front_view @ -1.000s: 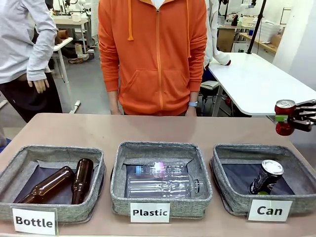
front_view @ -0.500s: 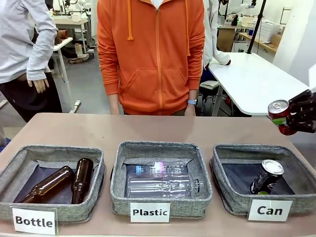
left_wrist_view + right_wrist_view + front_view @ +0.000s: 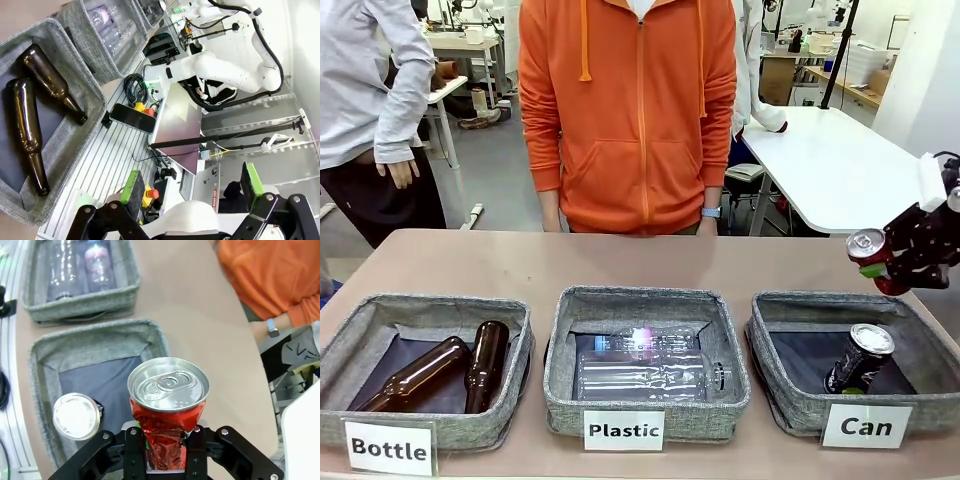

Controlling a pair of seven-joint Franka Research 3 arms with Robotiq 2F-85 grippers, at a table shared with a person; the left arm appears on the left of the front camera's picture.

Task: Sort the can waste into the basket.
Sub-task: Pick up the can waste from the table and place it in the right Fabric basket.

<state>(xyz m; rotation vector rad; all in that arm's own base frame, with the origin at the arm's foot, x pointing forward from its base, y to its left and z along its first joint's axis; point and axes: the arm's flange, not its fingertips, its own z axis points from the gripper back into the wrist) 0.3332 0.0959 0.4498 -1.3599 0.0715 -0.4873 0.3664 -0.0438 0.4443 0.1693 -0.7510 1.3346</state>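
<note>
My right gripper (image 3: pixel 892 268) is shut on the dented red can (image 3: pixel 872 256). It holds the can tilted in the air above the far right corner of the grey "Can" basket (image 3: pixel 782 405). In the right wrist view the red can (image 3: pixel 168 405) stands up between my gripper's (image 3: pixel 165 452) jaws, over the basket's rim (image 3: pixel 95 336). A dark can with a silver top (image 3: pixel 857 358) leans inside that basket, and its silver top (image 3: pixel 75 416) faces the wrist camera. My left gripper (image 3: pixel 192 186) stands open with nothing between its green pads.
The "Plastic" basket (image 3: pixel 565 395) in the middle holds clear bottles (image 3: pixel 645 378). The "Bottle" basket (image 3: pixel 515 340) on the left holds two brown bottles (image 3: pixel 485 365). A person in an orange hoodie (image 3: pixel 630 120) stands at the table's far side. Another person stands at far left.
My right gripper has carried the red can leftward and a little down, and tilted it so its top now points up and left. The left gripper has stayed open.
</note>
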